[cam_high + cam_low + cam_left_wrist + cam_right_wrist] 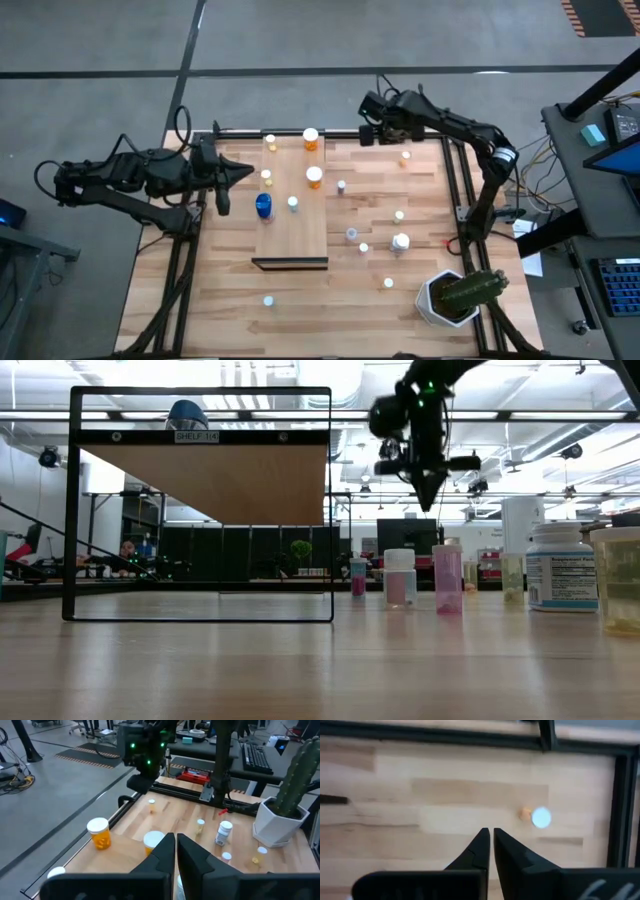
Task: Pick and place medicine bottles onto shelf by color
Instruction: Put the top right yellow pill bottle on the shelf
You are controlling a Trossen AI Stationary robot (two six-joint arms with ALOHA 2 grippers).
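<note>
Lining up over the small orange bottle [539,817] by the table's far right corner.
My right gripper [491,836] is hovering empty, fingers together; I'm needing them apart, then centred before descending. The shelf [292,232] is waiting at table centre.

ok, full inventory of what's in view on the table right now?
Pale wooden shelf board: one, light wood, table centre-left.
Orange medicine bottles with white caps: about four, shelf's half away from its dark front edge.
Fat blue bottle: one, shelf's left side.
Small clear bottle: one, on shelf beside the blue one.
Loose small white-capped bottles: about eight, planked tabletop, mostly right of shelf.
White hexagonal pot with green cactus: one, front right corner.
Left gripper: dark, fingers shut, at shelf's left edge.
Right gripper: dark, fingers shut, above table's far right.
</note>
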